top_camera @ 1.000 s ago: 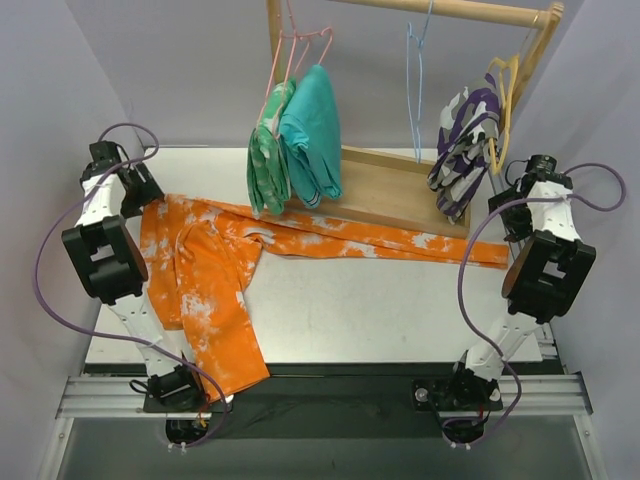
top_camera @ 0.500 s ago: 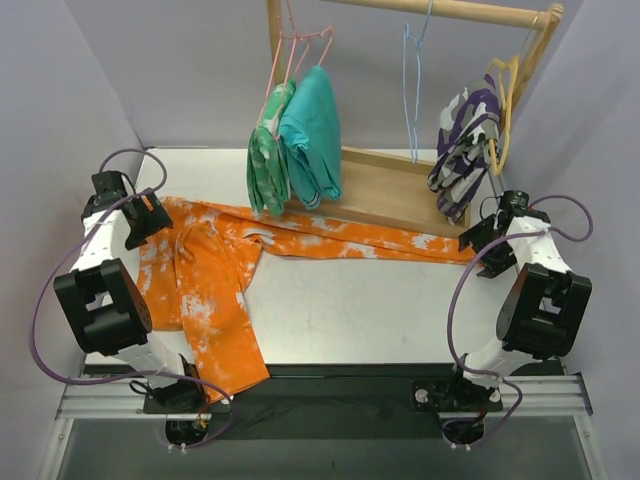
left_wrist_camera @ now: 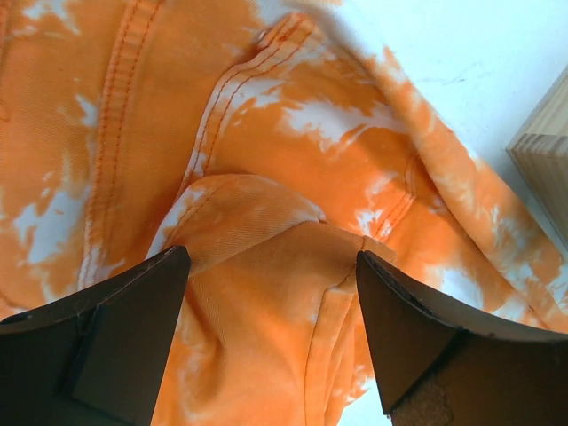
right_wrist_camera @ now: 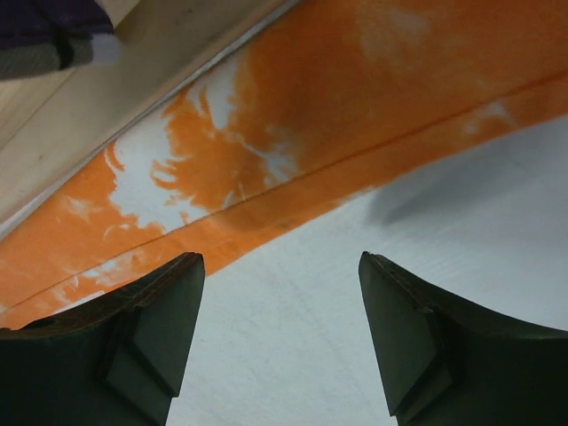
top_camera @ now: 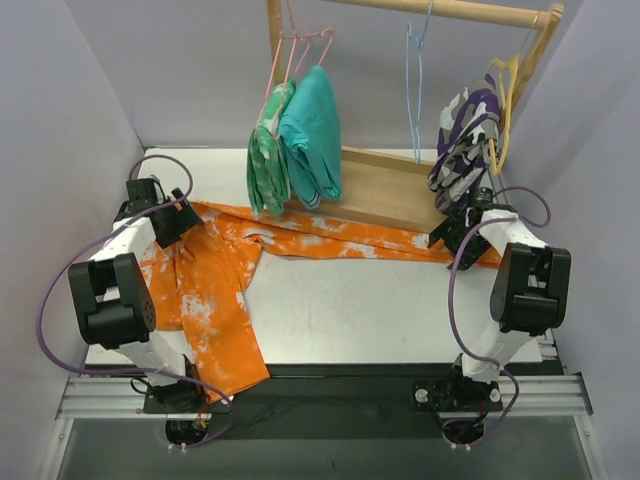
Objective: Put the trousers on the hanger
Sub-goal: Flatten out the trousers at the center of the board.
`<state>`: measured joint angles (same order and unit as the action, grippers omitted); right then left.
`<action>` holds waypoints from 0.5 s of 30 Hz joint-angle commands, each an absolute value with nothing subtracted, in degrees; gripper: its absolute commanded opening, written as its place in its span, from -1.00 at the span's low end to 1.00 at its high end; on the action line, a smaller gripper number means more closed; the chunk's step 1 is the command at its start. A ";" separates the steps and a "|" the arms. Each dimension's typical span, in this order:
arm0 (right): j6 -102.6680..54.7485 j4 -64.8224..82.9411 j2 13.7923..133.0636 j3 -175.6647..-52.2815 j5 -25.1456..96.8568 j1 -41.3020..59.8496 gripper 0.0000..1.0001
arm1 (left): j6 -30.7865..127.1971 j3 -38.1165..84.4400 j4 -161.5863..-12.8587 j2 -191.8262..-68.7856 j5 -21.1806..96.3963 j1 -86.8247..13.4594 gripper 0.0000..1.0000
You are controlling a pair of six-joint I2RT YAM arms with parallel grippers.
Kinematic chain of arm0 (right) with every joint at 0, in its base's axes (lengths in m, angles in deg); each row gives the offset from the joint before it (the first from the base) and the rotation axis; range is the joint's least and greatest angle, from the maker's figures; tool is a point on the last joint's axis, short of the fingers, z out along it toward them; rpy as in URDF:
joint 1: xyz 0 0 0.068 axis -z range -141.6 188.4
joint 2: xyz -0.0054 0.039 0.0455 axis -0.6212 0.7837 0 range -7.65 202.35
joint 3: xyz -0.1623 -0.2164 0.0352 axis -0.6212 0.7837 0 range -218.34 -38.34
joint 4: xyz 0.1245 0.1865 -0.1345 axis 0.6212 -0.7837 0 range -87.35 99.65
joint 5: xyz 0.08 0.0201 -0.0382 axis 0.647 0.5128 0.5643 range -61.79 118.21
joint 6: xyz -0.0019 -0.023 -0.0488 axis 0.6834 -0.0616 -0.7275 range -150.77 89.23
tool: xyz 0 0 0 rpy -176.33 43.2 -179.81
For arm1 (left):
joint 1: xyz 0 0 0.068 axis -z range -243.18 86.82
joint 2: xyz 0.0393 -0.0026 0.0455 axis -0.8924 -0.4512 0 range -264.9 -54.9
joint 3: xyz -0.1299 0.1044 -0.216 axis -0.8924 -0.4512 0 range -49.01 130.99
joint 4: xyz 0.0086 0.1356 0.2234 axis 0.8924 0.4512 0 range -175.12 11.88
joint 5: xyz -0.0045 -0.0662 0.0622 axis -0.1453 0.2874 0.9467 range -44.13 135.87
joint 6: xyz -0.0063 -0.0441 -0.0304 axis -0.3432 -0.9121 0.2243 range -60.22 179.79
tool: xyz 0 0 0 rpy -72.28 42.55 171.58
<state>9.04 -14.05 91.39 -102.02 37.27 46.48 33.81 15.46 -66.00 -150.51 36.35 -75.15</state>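
- The fingers (left_wrist_camera: 133, 328) of the left gripper (left_wrist_camera: 271, 262) are spread wide with nothing between them. A raised fold at the waist of the trousers (top_camera: 215, 290) lies directly beneath, well left of the wooden rack base (top_camera: 390, 195).
- The fingers (right_wrist_camera: 151, 328) of the right gripper (right_wrist_camera: 281, 262) are likewise apart and empty. They sit over the edge of the long leg, just in front of the rack base's right end.
- Within the last second both arms have swung inward from far out on either side of the rack base and the right one has dropped low over the cloth, probably setting up a two-handed pick.
- The trousers lie flat and unlifted, and the light-blue hanger (top_camera: 415, 90) hangs bare above the rack base.
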 commanded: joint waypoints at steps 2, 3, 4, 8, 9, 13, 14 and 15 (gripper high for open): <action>9.65 -7.24 93.68 -102.77 40.60 45.52 0.41 | 29.46 12.26 -72.55 -153.25 34.62 -75.31 0.73; 9.83 -6.26 93.86 -102.59 40.61 45.43 0.41 | 29.20 11.30 -72.55 -153.25 34.71 -75.40 0.73; 10.01 -5.73 94.03 -102.59 40.52 45.17 0.40 | 29.11 10.76 -72.72 -153.34 34.88 -75.49 0.73; 11.84 -5.72 95.53 -102.94 37.89 44.82 0.39 | 28.76 8.83 -71.85 -153.07 35.06 -76.01 0.73; 12.11 -5.90 95.53 -102.85 36.58 44.82 0.37 | 28.50 8.48 -71.76 -152.99 35.06 -76.10 0.73; 11.59 -7.31 96.32 -102.50 33.59 44.82 0.24 | 27.53 6.64 -69.57 -152.81 35.23 -76.80 0.73; 10.63 -7.57 96.67 -102.15 32.71 44.73 0.09 | 27.01 5.15 -69.91 -152.11 35.67 -77.50 0.73; 10.45 -8.01 96.93 -101.80 32.00 44.73 0.04 | 26.74 3.83 -70.17 -152.02 35.50 -77.77 0.73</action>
